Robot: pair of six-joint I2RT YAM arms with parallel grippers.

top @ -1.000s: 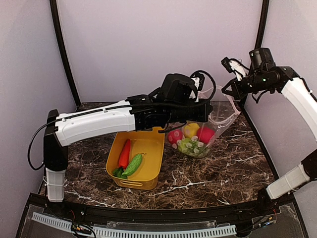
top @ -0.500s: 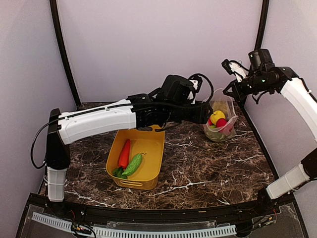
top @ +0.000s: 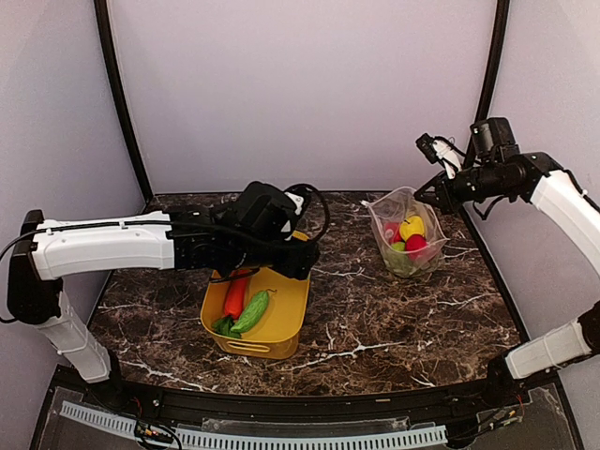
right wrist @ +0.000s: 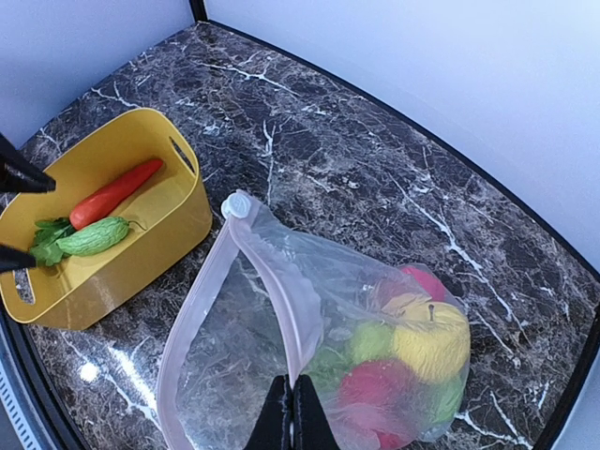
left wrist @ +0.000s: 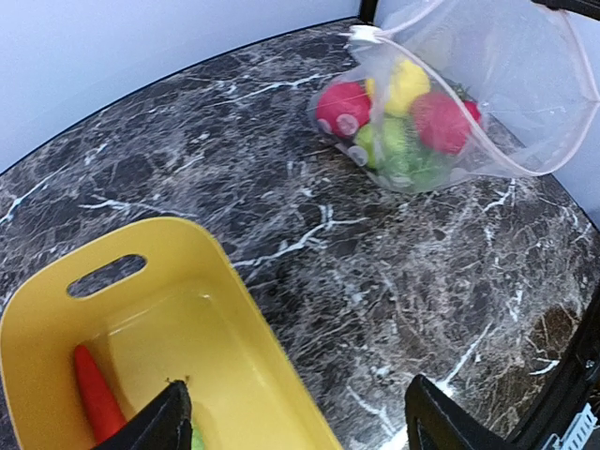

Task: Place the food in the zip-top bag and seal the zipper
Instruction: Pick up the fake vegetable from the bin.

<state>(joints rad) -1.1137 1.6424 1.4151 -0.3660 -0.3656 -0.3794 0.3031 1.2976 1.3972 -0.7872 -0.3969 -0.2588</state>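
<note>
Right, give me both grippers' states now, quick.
Left gripper: open, empty, over the yellow tub.
Right gripper: shut on the zip-top bag, at its mouth edge.

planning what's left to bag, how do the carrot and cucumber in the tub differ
The carrot is orange-red and smooth; the cucumber is green and bumpy. The carrot is longer, the cucumber stubbier. Both lie side by side in the yellow tub, outside the zip-top bag.

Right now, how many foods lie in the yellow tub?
2: the carrot along the tub's left side, and the cucumber beside it on its right. None seems hidden.
</note>
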